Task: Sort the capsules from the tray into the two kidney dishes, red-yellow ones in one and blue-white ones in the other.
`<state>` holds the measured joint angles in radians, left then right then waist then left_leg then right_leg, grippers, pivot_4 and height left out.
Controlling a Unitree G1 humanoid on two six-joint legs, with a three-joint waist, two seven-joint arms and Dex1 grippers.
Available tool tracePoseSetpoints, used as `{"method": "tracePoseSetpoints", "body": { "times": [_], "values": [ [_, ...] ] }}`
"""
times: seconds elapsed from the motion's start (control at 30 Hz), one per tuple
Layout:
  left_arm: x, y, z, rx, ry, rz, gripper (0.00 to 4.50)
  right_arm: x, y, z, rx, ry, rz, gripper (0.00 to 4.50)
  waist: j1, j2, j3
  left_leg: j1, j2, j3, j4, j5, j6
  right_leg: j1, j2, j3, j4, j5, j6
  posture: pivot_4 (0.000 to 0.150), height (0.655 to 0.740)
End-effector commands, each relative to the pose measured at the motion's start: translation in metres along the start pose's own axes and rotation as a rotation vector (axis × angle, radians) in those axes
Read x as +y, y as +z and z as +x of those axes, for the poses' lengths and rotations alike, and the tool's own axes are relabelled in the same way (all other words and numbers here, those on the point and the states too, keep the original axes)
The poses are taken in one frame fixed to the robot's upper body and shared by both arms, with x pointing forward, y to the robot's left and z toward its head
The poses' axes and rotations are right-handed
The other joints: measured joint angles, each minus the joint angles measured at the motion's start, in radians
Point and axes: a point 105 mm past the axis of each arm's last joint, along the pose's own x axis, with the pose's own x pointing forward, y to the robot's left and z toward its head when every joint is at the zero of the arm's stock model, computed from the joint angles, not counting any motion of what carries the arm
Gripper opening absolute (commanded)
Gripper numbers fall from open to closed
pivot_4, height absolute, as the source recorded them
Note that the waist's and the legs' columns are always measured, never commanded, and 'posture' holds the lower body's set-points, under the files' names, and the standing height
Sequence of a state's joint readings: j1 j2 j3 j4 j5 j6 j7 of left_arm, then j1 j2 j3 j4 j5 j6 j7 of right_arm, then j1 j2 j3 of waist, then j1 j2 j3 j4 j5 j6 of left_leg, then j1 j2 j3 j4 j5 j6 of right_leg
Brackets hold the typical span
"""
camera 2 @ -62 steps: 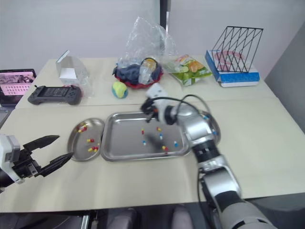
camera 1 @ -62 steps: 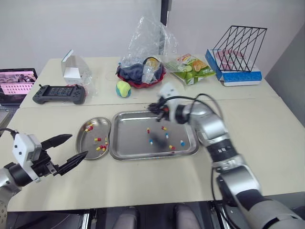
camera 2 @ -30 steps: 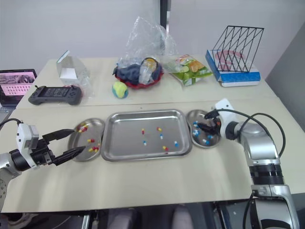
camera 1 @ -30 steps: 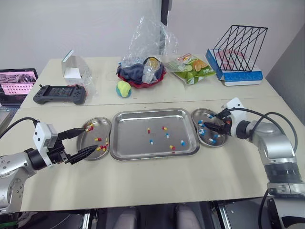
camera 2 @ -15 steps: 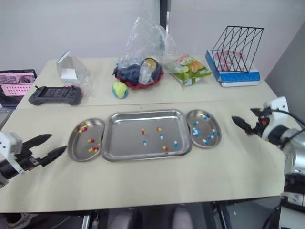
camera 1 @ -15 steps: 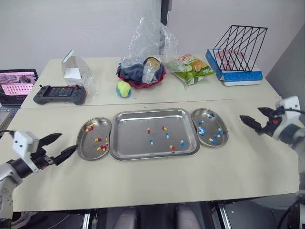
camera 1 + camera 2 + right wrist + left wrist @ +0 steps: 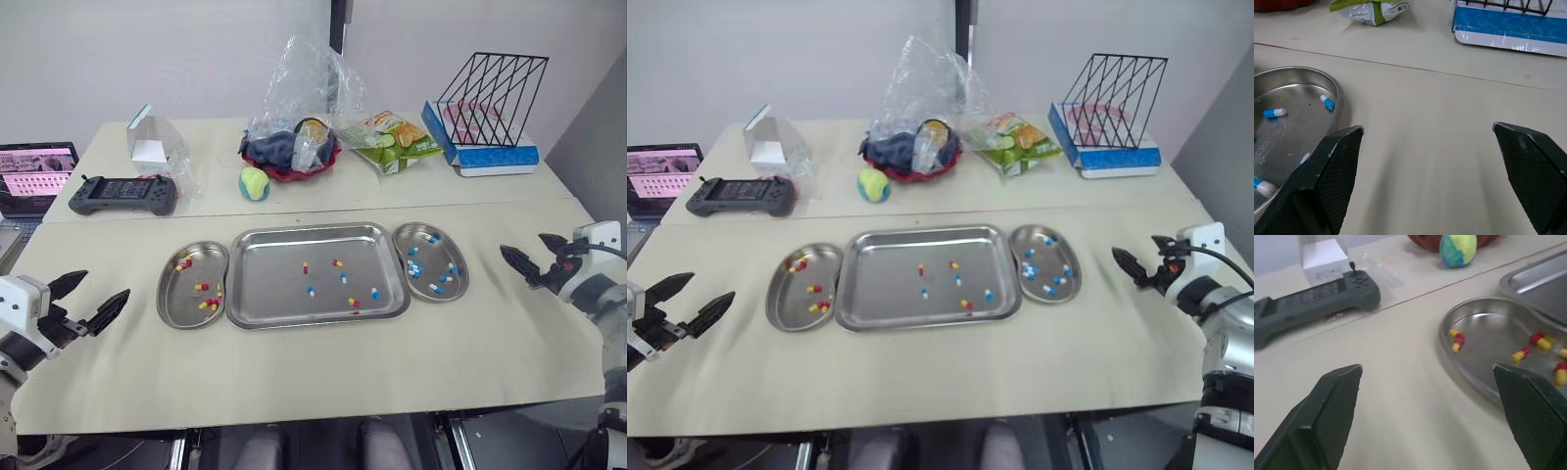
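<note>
Both arms had drawn back from the dishes since a second before, each out to its own end of the desk (image 7: 294, 377). Far left, a laptop (image 7: 34, 171) sat at the desk edge, with a dark game controller (image 7: 122, 192) beside it and a small white box (image 7: 149, 149) in clear wrap just behind that. The left claw (image 7: 96, 289) hovered low over the bare desk near the left edge, released and holding nothing, well apart from the left kidney dish (image 7: 171, 311). That dish held several red-yellow capsules (image 7: 200, 286) and lay just beside the tray (image 7: 265, 294), their rims close to touching. On the tray, loose capsules (image 7: 311, 290) of both colours lay scattered about the middle and right part. Behind the tray stood a yellow-green ball (image 7: 254, 182), a red bowl (image 7: 291, 162) under a crumpled plastic bag, and a green snack packet (image 7: 392, 137). Against the tray's right side lay the right kidney dish (image 7: 461, 279) with blue-white capsules (image 7: 413, 267) in it. At the back right, a black wire rack (image 7: 495, 88) stood on a blue box (image 7: 490, 157). The right claw (image 7: 522, 243) hung over the bare desk to the right of that dish, apart from it, spread wide and empty
</note>
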<state>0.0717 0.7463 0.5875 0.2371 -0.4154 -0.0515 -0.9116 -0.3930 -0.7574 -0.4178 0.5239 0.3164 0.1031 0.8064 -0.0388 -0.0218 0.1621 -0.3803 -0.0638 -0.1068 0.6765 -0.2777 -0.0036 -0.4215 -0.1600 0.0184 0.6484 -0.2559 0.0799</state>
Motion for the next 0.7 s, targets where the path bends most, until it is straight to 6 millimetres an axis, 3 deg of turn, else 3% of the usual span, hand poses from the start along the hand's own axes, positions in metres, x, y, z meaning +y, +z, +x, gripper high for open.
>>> {"method": "tracePoseSetpoints", "body": {
  "times": [0.03, 0.23, 0.43, 0.57, 0.63, 0.67, 0.7],
  "values": [
    [0.002, -0.004, 0.002, 0.001, 0.016, 0.014, 4.5, -0.008, 0.016, 0.0, -0.038, -0.04, -0.101, 4.46, 0.0, 0.0, 0.0, 0.0, 0.0, 0.0, 0.0, 0.0, 0.0, 0.0, 0.0, 0.0, 0.0, 0.0, 0.0, 0.15, 0.74],
    [0.001, -0.002, 0.002, 0.016, -0.056, -0.102, 4.5, -0.005, 0.011, 0.003, -0.019, -0.031, -0.069, 4.46, -0.002, 0.0, 0.0, 0.0, 0.0, 0.0, 0.0, 0.0, 0.0, 0.0, 0.0, 0.0, 0.001, 0.0, 0.0, 0.15, 0.74],
    [-0.006, 0.009, 0.004, 0.001, -0.128, -0.106, 4.5, 0.009, 0.006, 0.002, 0.014, 0.051, -0.089, 4.46, -0.013, 0.002, -0.001, -0.003, -0.002, -0.006, -0.001, 0.0, 0.001, 0.005, -0.002, -0.005, 0.0, 0.0, 0.0, 0.15, 0.74],
    [-0.009, 0.014, 0.006, -0.008, -0.149, -0.094, 4.5, 0.01, 0.005, 0.0, 0.018, 0.053, -0.062, 4.46, -0.044, 0.008, 0.0, 0.003, -0.037, -0.079, 0.0, 0.005, 0.001, 0.039, -0.026, -0.051, -0.001, -0.008, 0.011, 0.15, 0.74],
    [-0.013, 0.019, 0.009, -0.011, -0.182, -0.084, 4.5, 0.016, 0.0, -0.001, 0.058, 0.092, -0.046, 4.46, -0.058, 0.01, 0.0, 0.004, -0.059, -0.116, -0.001, 0.015, -0.001, 0.057, -0.031, -0.06, -0.005, -0.016, 0.018, 0.15, 0.74],
    [-0.014, 0.021, 0.011, -0.011, -0.195, -0.079, 4.5, 0.018, 0.0, 0.0, 0.062, 0.103, -0.053, 4.46, -0.047, 0.008, -0.001, 0.008, -0.059, -0.118, 0.0, 0.021, -0.011, 0.049, -0.029, -0.053, -0.003, -0.019, 0.02, 0.15, 0.74],
    [-0.017, 0.023, 0.012, -0.01, -0.215, -0.072, 4.5, 0.022, 0.002, 0.0, 0.069, 0.122, -0.07, 4.46, -0.038, 0.008, -0.001, 0.008, -0.06, -0.115, 0.0, 0.021, -0.012, 0.052, -0.028, -0.05, -0.003, -0.019, 0.018, 0.15, 0.74]
  ]
}}
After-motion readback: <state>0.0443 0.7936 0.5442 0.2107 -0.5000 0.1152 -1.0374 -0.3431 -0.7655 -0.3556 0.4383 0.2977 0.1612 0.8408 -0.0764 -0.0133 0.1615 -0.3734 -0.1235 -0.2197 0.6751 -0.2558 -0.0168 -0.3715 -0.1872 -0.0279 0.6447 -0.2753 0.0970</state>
